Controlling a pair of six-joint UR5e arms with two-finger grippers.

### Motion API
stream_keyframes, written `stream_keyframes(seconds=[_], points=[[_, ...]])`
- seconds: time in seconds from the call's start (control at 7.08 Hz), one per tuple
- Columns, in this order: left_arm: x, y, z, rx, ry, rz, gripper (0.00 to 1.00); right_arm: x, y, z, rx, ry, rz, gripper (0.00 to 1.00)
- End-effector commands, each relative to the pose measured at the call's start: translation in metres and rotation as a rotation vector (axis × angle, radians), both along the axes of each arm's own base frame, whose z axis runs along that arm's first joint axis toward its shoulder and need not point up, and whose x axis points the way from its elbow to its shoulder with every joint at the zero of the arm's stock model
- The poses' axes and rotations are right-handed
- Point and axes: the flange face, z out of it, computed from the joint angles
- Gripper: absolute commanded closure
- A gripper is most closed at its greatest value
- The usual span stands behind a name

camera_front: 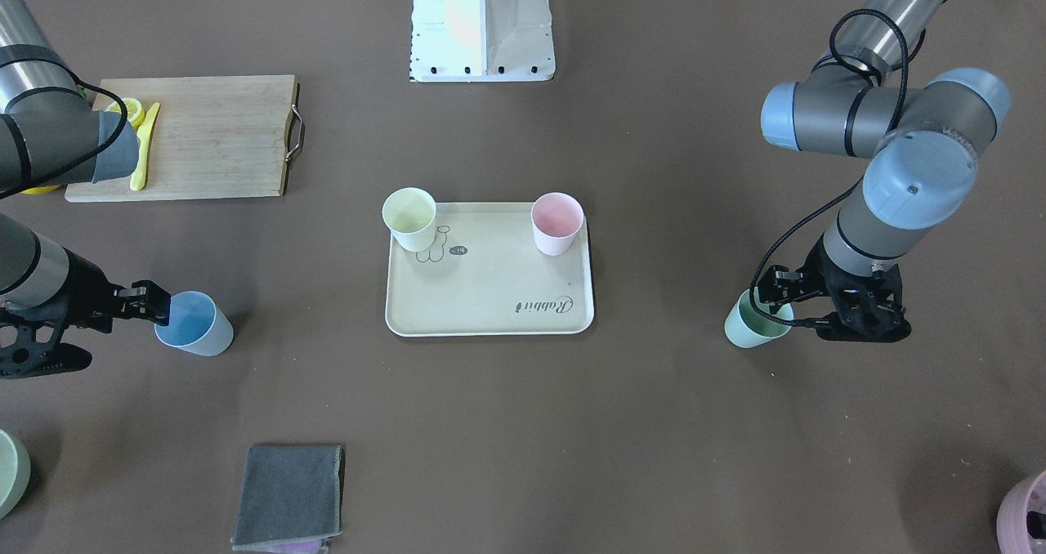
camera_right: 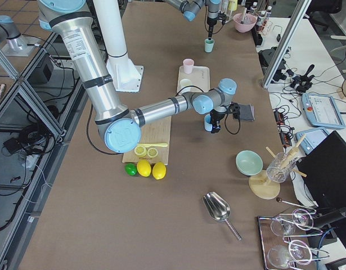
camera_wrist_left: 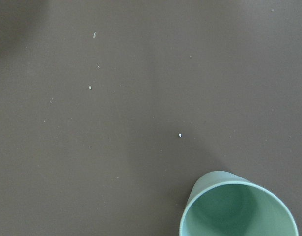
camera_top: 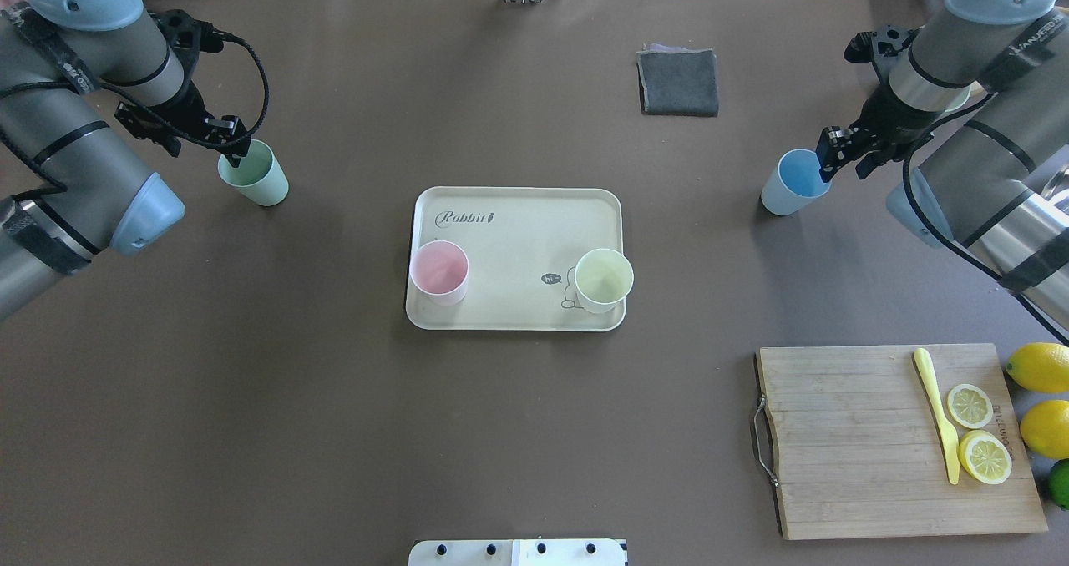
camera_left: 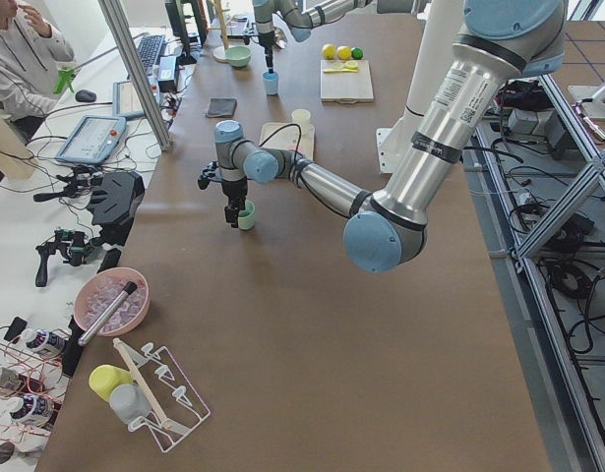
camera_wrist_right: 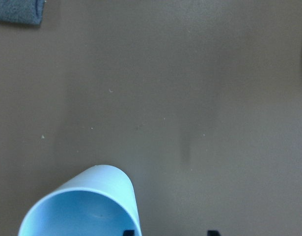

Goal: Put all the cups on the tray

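The cream tray [camera_front: 490, 284] [camera_top: 518, 232] lies at the table's middle. The pale yellow cup [camera_front: 409, 217] [camera_top: 604, 278] and the pink cup [camera_front: 556, 221] [camera_top: 438, 270] stand on it at two corners. The mint green cup [camera_front: 756, 321] [camera_top: 253, 174] [camera_wrist_left: 239, 209] stands on the table, with my left gripper [camera_front: 772, 288] [camera_top: 234, 144] at its rim. No fingertips show in the left wrist view, so it looks open. The light blue cup [camera_front: 194, 323] [camera_top: 793, 184] [camera_wrist_right: 82, 206] stands on the table. My right gripper [camera_front: 159, 305] [camera_top: 827, 157] [camera_wrist_right: 170, 232] is open at its rim.
A wooden cutting board [camera_top: 860, 441] with lemon slices and a yellow knife [camera_top: 939, 416] lies on the robot's right, with whole lemons [camera_top: 1040, 366] beside it. A grey cloth [camera_top: 678, 82] lies at the far side. A pale green bowl [camera_front: 8, 472] and a mauve pot [camera_front: 1025, 513] are cut by the picture's edges.
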Motion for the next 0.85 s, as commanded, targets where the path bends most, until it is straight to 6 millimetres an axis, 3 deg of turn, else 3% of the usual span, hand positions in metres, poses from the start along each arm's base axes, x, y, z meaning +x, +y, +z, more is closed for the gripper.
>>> stream_keyframes(seconds=[0.0,0.14,0.28,0.57,0.71], points=[[0.012,0.001,0.012,-0.004,0.001,0.012,0.67,-0.002,0.001,0.002,0.003,0.002,-0.009,1.00],[0.016,0.003,0.015,-0.003,0.004,0.015,0.70,-0.004,0.001,0.001,0.004,0.001,-0.010,1.00],[0.020,0.004,0.013,0.000,0.007,0.021,1.00,-0.004,0.001,-0.002,0.007,-0.004,-0.011,1.00],[0.018,0.005,0.003,-0.041,0.072,0.052,1.00,-0.010,-0.007,-0.036,0.021,-0.032,0.008,1.00],[0.015,-0.004,-0.025,-0.046,0.128,0.054,1.00,-0.011,-0.008,-0.064,0.013,-0.056,0.049,1.00]])
